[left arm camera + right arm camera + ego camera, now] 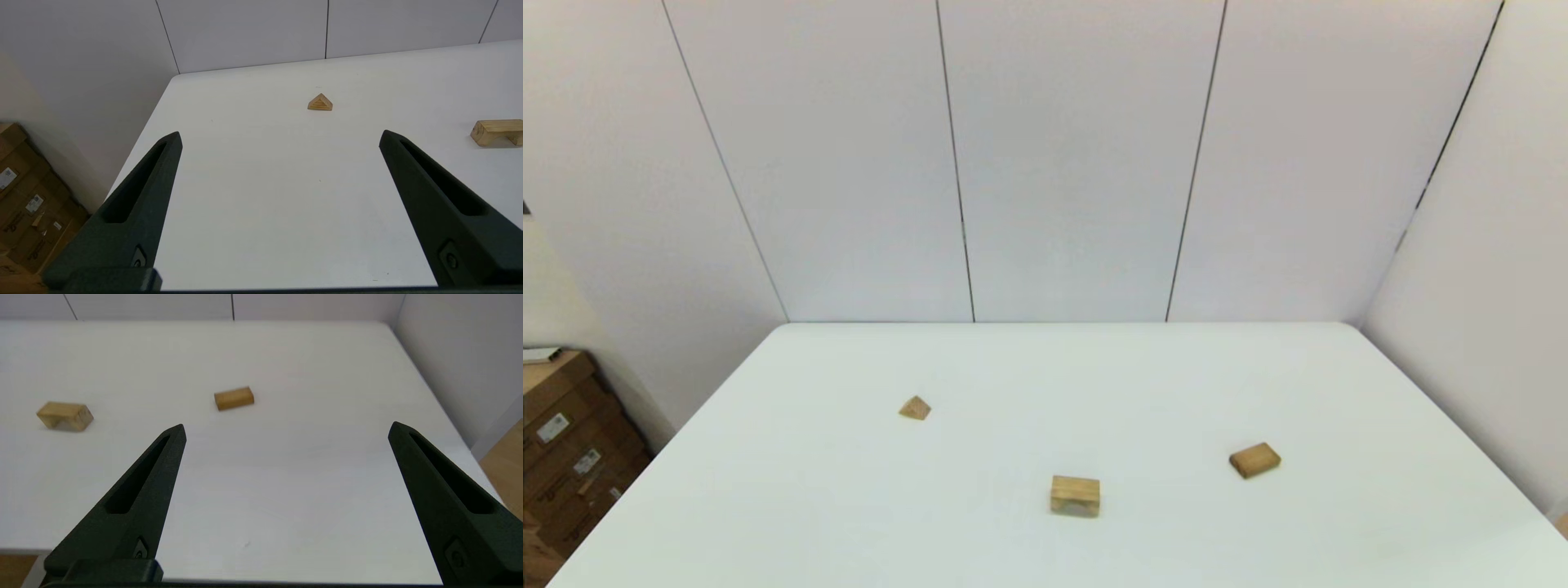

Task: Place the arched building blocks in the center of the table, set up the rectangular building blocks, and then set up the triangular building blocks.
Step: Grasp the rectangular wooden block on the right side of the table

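Three wooden blocks lie well apart on the white table (849,506), and neither arm reaches into the head view. The left gripper (280,136) hangs above the near left part of the table with its fingers (139,204) spread wide and nothing between them. Ahead of it, a little toward its right finger, the triangular building block (320,102) rests on the table with its peak up. Farther off to that gripper's right, beyond its right finger, the arched building block (496,131) stands on its two feet with the notch facing down. The right gripper (286,428) hangs above the near right part of the table, likewise wide open and holding nothing. Ahead of it, nearer its left finger (139,498), the rectangular building block (233,398) lies flat and slightly turned. The arched block appears again well off to that gripper's left, outside its left finger, and its notch is plainly visible from this side. Seen from the head, the arched block sits nearest the robot at about mid-width, the triangular one farther back on the left, the rectangular one on the right. Stacked cardboard boxes (564,457) stand on the floor past the table's left edge.
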Tool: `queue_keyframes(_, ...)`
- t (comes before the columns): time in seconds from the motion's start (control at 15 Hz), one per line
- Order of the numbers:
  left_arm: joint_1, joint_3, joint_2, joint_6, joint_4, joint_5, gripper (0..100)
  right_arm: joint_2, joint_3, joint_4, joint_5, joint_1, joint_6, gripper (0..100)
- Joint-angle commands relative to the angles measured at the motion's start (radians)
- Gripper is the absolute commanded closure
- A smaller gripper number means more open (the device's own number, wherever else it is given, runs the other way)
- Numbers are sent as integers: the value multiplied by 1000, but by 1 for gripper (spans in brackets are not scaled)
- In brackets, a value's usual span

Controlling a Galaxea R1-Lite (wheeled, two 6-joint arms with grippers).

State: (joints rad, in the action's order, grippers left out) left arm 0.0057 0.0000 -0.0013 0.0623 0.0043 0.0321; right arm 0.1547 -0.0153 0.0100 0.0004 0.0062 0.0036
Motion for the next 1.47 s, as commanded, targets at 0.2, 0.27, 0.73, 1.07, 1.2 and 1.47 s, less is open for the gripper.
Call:
queue_keyframes(0.2, -1, 0, 1, 1, 0, 2, 0, 427, -172, 4, 21, 54, 45, 0)
queue_keyframes(0.27, 0, 2, 1, 1, 0, 2, 0, 505, -199, 7, 33, 66, 47, 0)
queue_keyframes(0.73, -1, 0, 1, 1, 0, 2, 0, 1030, -460, 7, 76, 71, 22, 0)
queue_keyframes(1.07, 0, 0, 1, 1, 0, 0, 0, 1283, -584, 8, 151, 71, -77, 0)
queue_keyframes(1.2, 0, 0, 1, 1, 0, 2, 0, 1370, -647, 10, 153, 69, -76, 0)
queue_keyframes(1.47, 0, 0, 1, 1, 0, 0, 0, 1548, -804, 74, 153, 71, -85, 0)
